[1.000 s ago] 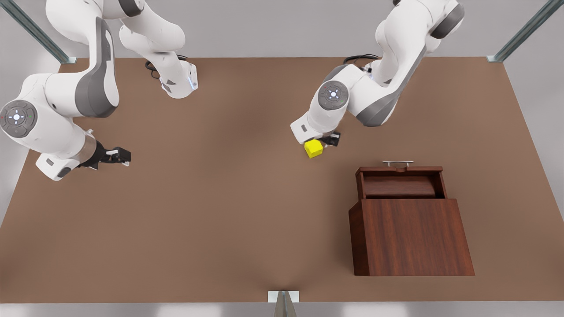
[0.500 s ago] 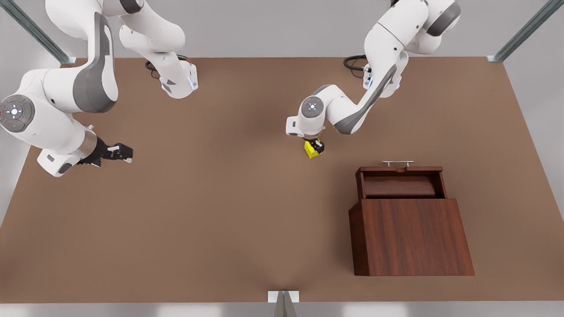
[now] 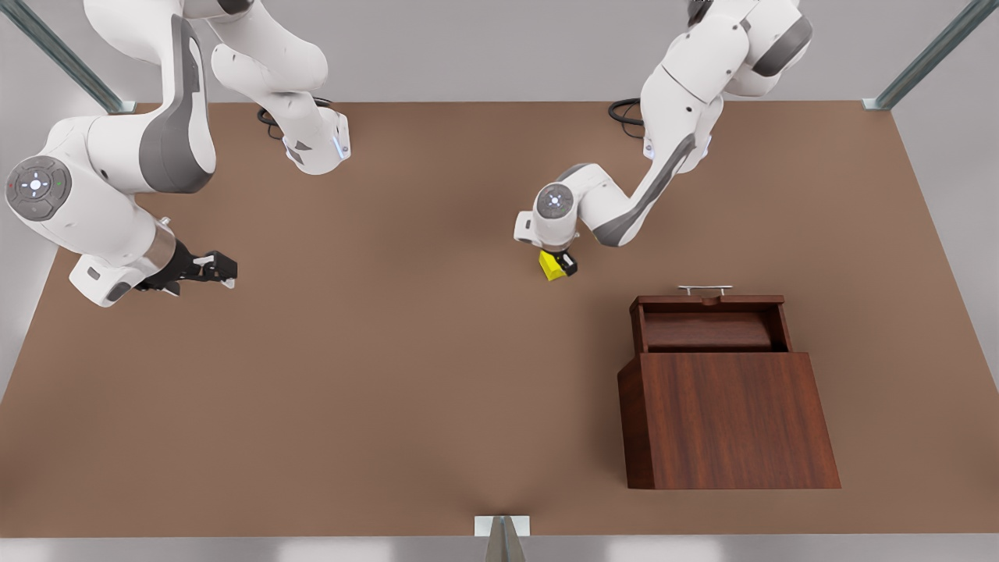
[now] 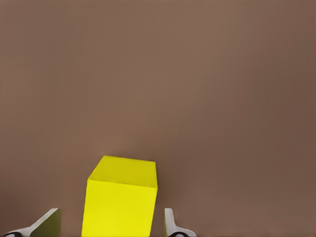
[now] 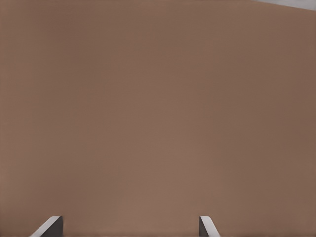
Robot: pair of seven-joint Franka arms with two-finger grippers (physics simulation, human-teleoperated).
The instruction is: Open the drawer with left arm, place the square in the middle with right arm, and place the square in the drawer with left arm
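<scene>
We see the square [image 4: 121, 197] sitting on the tabletop [image 3: 390, 375] between the left gripper [image 3: 560, 264]'s spread fingers [image 4: 170, 224], gaps either side; the right gripper [image 3: 222, 269] waits apart, jaws wide.

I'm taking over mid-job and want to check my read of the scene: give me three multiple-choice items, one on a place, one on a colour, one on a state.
1. Where is the cube?
A. in the drawer
B. on the table, under the left gripper
C. on top of the cabinet

2. What colour is the cube?
A. yellow
B. red
C. blue

3. How is the drawer?
A. shut
B. pulled out
C. lying off the cabinet

Key: 1 B, the left gripper straddles the cube on the table, fingers apart from it; 2 A, bright yellow; 3 B, its tray shows beyond the cabinet. The right gripper waits, open.
</scene>
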